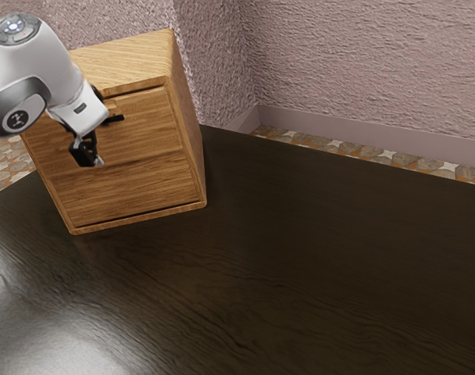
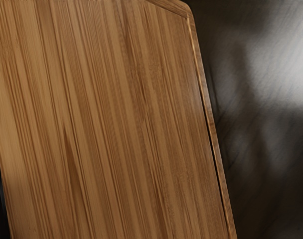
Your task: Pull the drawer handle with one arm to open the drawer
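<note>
The fingers [image 1: 86, 152] sit at the upper drawer [image 1: 148, 125] of the cabinet [image 1: 136, 195] on the desk's [image 1: 300, 273] far corner. Their spread cannot be told.

A dark glossy table [image 1: 300, 273] carries one light wooden drawer cabinet [image 1: 144, 183].

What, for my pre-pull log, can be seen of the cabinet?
The cabinet is a light, grained wooden box with two stacked drawer fronts. A dark handle sits on the upper front. It stands on the dark table near the wall. The hand hangs before the upper front; contact is unclear.
</note>
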